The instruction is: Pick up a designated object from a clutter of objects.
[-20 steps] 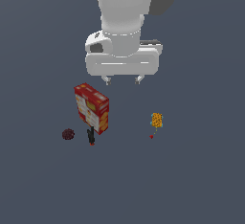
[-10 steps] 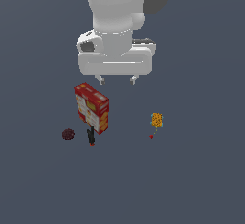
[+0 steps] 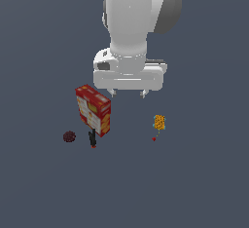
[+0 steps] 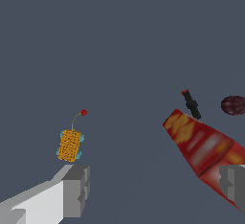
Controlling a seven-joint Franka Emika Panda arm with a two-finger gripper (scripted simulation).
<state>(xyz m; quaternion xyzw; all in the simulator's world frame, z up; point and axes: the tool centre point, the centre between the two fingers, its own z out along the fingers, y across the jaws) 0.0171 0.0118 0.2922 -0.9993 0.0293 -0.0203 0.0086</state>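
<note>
Tool (image 3: 128,94): we see it spread wide, gripping nothing, above the desk (image 3: 204,183).
Orange-yellow block (image 3: 159,122): exterior view's right, open room all round.
Red-and-yellow box (image 3: 93,110): well apart, left.

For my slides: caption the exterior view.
Open tool hangs above the floor between red box and small orange sponge.

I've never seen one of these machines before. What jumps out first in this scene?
The big white robot arm fills the upper middle of the exterior view, its gripper open above the dark floor. Below it, toward the exterior view's left, stands a tall red-and-yellow box with a small maroon ball and a tiny black red-tipped item nearby. Alone toward the right sits a small orange-yellow block, sponge-like with blue edges.
</note>
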